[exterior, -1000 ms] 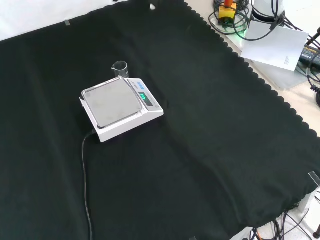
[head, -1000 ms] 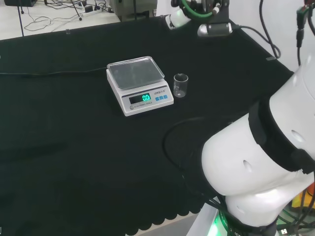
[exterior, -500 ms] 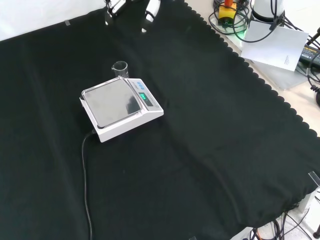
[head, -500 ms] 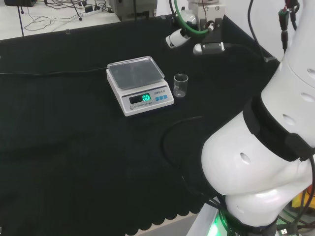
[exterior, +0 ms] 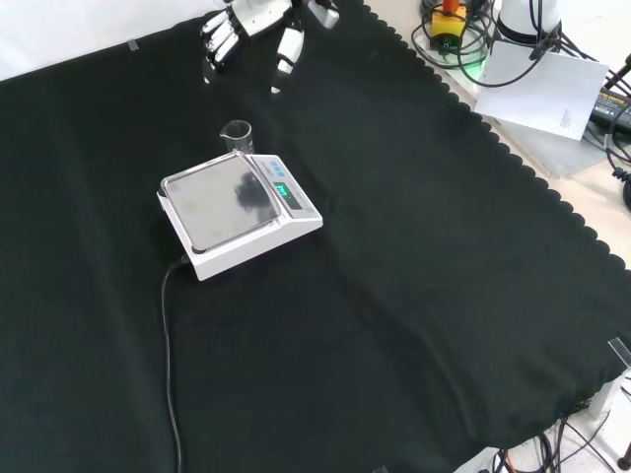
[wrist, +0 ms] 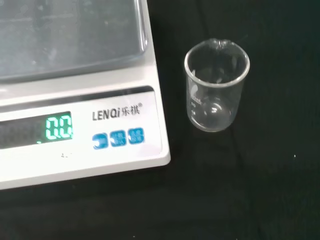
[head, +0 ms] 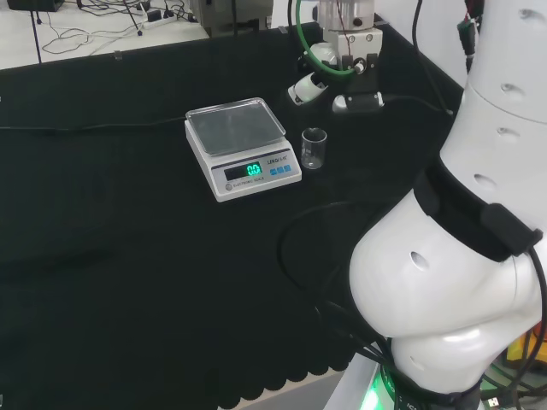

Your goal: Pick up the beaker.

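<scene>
Lower the hand (exterior: 258, 25), fingers spread and holding nothing, toward the beaker (exterior: 236, 137) standing upright below it on the cloth (exterior: 414, 246) (just beside the scale (exterior: 237, 212)). Keep your fingers clear of the scale.

Scale (head: 242, 147) just beside beaker (head: 314, 148); bare cloth (head: 385, 145) on its other sides.

The scale (wrist: 75, 160) bears lit green digits and print.
</scene>
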Motion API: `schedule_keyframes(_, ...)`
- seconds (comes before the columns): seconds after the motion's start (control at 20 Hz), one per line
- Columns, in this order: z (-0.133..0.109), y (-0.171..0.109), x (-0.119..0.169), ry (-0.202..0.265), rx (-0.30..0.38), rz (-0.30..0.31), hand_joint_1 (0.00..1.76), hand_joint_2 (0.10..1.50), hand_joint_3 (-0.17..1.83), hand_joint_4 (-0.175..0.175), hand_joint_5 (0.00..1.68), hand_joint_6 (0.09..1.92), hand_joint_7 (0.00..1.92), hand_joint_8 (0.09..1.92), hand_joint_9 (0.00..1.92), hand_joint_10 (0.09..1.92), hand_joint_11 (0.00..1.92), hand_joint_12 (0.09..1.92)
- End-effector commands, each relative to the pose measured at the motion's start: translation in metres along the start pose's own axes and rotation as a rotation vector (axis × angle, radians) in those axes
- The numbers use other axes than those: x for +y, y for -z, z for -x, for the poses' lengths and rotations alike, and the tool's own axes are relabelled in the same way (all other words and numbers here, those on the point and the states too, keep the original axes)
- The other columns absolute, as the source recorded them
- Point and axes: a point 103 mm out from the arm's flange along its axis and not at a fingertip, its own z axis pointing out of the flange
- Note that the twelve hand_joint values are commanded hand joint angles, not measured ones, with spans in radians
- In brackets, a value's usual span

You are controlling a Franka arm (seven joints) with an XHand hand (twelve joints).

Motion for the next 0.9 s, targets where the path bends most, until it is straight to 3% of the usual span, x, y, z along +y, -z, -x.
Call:
schedule_keyframes(0.05, 0.007, -0.022, 0.024, -0.011, -0.049, -0.039, 0.54, 0.92, 0.15, 0.011, 0.37, 0.09, 0.22, 0.66, 0.32, 0.81, 0.0, 1.47)
schedule_keyframes(0.9, 0.026, -0.07, 0.043, -0.021, -0.04, -0.131, 0.56, 0.92, 0.15, 0.004, 0.38, 0.09, 0.23, 0.66, 0.32, 0.8, 0.0, 1.47)
